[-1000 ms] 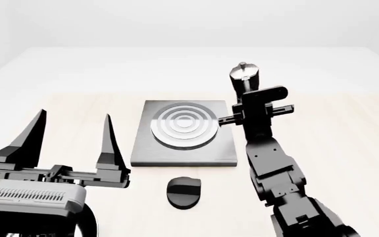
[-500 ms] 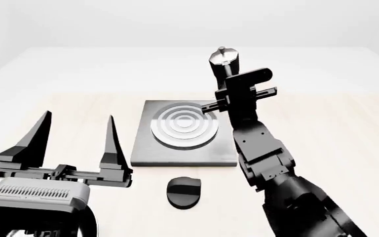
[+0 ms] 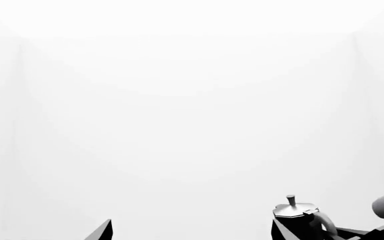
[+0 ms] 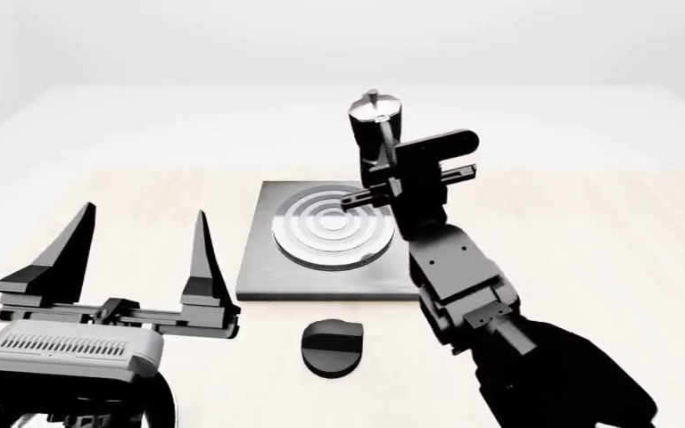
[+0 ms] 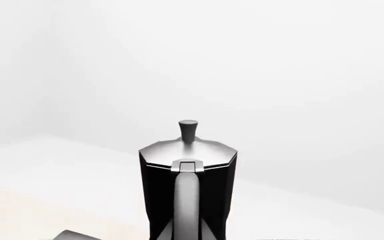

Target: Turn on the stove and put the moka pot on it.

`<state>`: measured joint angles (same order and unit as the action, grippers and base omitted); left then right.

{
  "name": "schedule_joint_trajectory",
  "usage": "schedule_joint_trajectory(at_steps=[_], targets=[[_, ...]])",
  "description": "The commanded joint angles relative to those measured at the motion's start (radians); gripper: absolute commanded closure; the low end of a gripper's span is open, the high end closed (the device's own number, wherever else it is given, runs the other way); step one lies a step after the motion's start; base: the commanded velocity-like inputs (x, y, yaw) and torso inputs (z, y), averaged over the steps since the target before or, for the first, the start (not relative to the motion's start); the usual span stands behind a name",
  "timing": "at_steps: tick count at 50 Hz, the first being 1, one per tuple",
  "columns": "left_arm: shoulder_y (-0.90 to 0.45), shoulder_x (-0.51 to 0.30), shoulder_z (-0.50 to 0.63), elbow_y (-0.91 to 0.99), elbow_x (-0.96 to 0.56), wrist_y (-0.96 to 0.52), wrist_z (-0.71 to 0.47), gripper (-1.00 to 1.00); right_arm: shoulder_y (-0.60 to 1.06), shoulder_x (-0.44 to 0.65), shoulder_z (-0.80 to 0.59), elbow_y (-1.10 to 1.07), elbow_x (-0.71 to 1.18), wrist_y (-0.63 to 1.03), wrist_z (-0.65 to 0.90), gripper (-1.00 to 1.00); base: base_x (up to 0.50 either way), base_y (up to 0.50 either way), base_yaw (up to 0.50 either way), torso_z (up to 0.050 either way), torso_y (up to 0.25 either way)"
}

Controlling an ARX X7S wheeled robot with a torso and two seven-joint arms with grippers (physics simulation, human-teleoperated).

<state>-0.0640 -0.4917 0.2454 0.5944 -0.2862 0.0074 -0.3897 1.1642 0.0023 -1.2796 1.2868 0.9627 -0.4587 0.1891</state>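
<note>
A: What has just changed?

B: The right gripper (image 4: 381,183) has carried the pot (image 4: 373,120) sideways toward the stove (image 4: 332,241). A second ago the pot hung off the stove's right far corner; now it sits high over the stove's far edge, close to the line of the rings (image 4: 332,230)

A: Is the pot actually held?

B: It looks so. It is clear of the counter (image 4: 581,223) and upright, and the right wrist view shows its handle (image 5: 187,205) dead ahead, so I judge the right gripper closed on that handle, though the fingertips themselves are out of sight

A: And the left one?

B: The left gripper (image 4: 140,241) stands wide apart and empty, to the left of the stove, hardly moved from before. Its wrist view catches the pot (image 3: 297,220) off at the frame's lower edge

A: What does this mean for the task?

B: The pot is nearly above the rings and needs only a little more travel toward the stove's centre, then lowering. The knob (image 4: 333,345), just in front of the stove, is untouched by either gripper; whether it is already turned I cannot tell
</note>
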Motion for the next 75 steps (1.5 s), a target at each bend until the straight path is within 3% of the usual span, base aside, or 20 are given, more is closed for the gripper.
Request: schedule_joint_trajectory(at_steps=[1, 23, 75], targets=[[0.002, -0.003, 0.000, 0.003, -0.001, -0.002, -0.003, -1.00, -0.006, -0.002, -0.116, -0.042, 0.205, -0.068, -0.029, 1.00, 0.00, 0.00, 0.00, 0.000, 0.000], [0.003, -0.004, 0.000, -0.008, -0.005, 0.012, -0.002, -1.00, -0.007, -0.002, -0.240, -0.122, 0.346, -0.160, -0.069, 1.00, 0.00, 0.00, 0.00, 0.000, 0.001], [0.008, -0.009, 0.019, -0.024, 0.003, 0.017, -0.003, -1.00, -0.022, -0.002, -0.246, -0.141, 0.308, -0.241, -0.046, 1.00, 0.00, 0.00, 0.00, 0.000, -0.008]])
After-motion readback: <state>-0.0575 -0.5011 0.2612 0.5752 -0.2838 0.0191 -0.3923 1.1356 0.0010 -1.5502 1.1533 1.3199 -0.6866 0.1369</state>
